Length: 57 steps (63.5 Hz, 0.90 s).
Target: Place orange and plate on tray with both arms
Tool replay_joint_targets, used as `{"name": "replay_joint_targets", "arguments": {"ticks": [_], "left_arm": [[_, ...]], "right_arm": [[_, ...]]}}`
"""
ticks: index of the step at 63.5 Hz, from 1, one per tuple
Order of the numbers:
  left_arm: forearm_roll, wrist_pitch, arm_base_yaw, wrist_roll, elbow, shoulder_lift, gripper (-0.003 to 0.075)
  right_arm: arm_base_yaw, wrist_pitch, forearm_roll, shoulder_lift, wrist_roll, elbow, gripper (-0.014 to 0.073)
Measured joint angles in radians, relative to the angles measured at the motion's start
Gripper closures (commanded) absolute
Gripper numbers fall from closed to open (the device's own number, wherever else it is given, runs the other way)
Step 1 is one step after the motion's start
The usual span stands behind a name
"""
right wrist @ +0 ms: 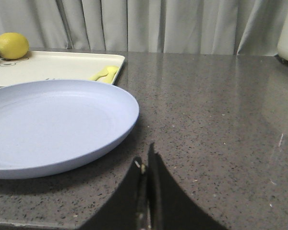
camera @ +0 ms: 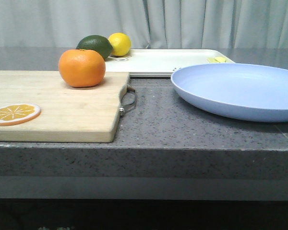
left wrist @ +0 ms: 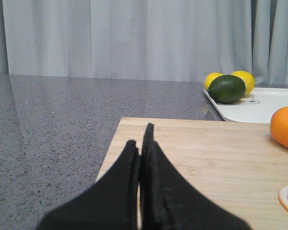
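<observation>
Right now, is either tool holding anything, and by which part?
Nothing is held. The left tool is shut and empty above the wooden cutting board; the right tool is shut and empty beside the pale blue round plate.

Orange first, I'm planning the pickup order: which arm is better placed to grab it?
Left, probably. The orange sits on the cutting board on the left side, and the left gripper, shut, is already over that board; the right gripper is beside the plate.
</observation>
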Motion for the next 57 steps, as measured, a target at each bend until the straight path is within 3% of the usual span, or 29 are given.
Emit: {"name": "replay_joint_targets", "arguments": {"ticks": [48, 57], "left_arm": [[0.0, 0.0, 0.0, 0.0, 0.0, 0.0, 0.0738], [0.0, -0.048, 0.0, 0.0, -0.001, 0.0, 0.0738]], "right_arm": [[0.0, -0.001, 0.0, 0.0, 0.0, 0.0, 0.0662], [0.0, -0.018, 0.002, 0.0, 0.0, 0.0, 0.0662]]}}
